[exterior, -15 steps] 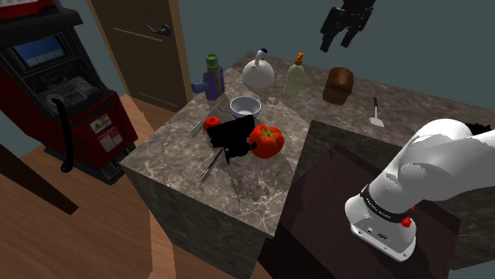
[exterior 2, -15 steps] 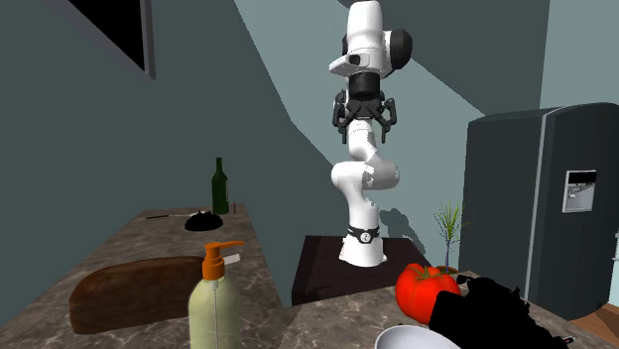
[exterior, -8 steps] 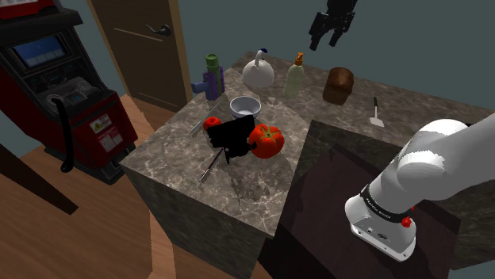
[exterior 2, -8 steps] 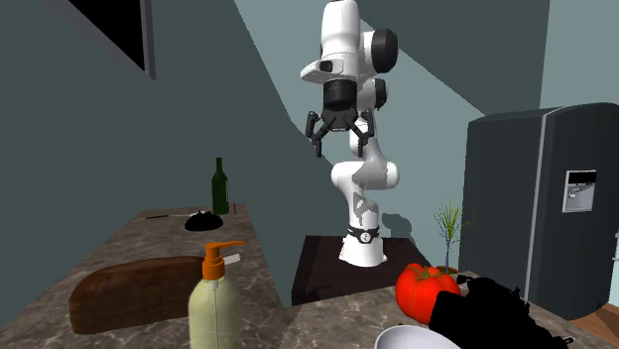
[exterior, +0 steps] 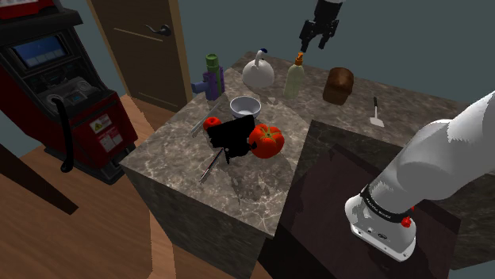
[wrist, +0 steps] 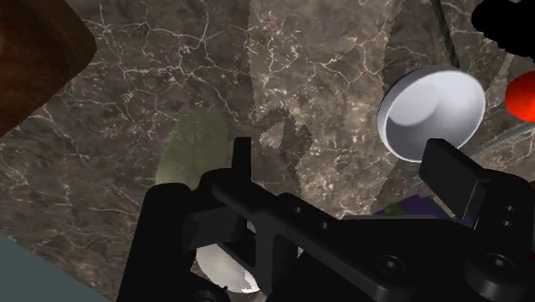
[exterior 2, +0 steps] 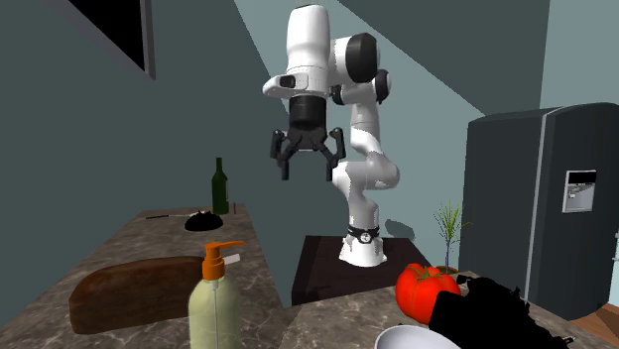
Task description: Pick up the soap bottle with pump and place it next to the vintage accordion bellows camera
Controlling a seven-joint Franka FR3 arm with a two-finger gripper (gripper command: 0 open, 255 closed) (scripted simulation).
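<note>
Grey-blue walls [exterior: 238, 24], wooden floor [exterior: 75, 242], brown door [exterior: 144, 55]

Soap bottle [exterior: 294, 79] between kettle [exterior: 259, 74] and loaf [exterior: 339, 85] (on countertop [exterior: 178, 154]).

No wording can be read anywhere. Red machine [exterior: 89, 147] at the shoulder view's left: a small white sticker [exterior: 101, 124] on its front carries a yellow warning triangle, and the print under it is too small to read. Blue screen [exterior: 35, 51] on the machine's top panel: pale marks, none legible. Dark band [exterior: 379, 208] round the arm's base: fine light lettering, not decipherable.
</note>
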